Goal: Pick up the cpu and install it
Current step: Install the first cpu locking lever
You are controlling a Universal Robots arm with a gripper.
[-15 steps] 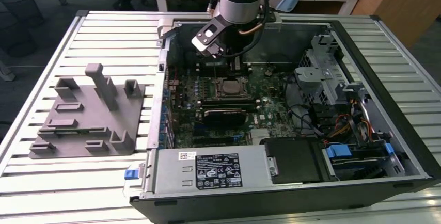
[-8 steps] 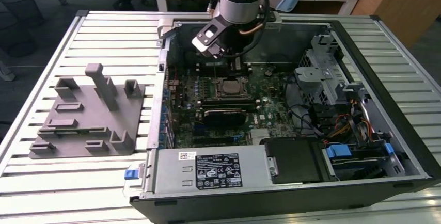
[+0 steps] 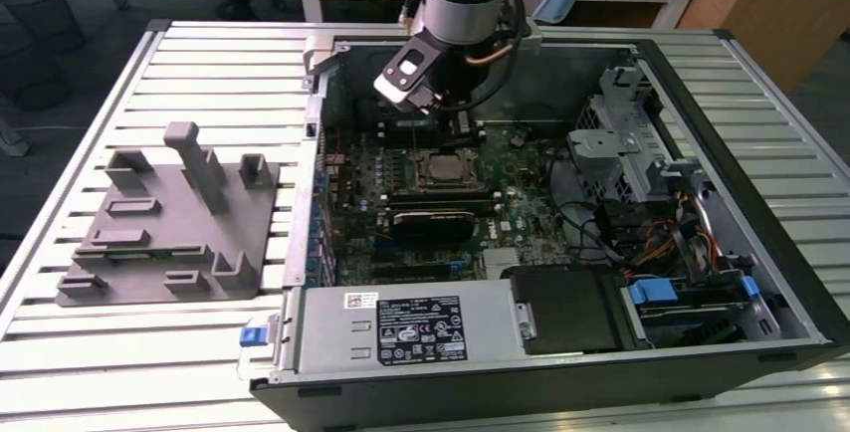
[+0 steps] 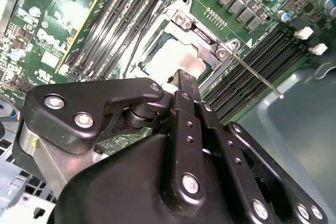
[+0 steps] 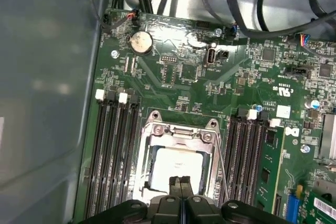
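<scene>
In the first wrist view, cpu (image 5: 173, 167) fills socket (image 5: 181, 129)

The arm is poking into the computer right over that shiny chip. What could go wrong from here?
The shut gripper hangs right over the cpu lying in its socket; pushing down or sideways might skew it or harm the socket. The thin lever sticks out beside the socket, so the gripper could catch it. Memory slots flank the socket closely, leaving little room for a slip.
</scene>
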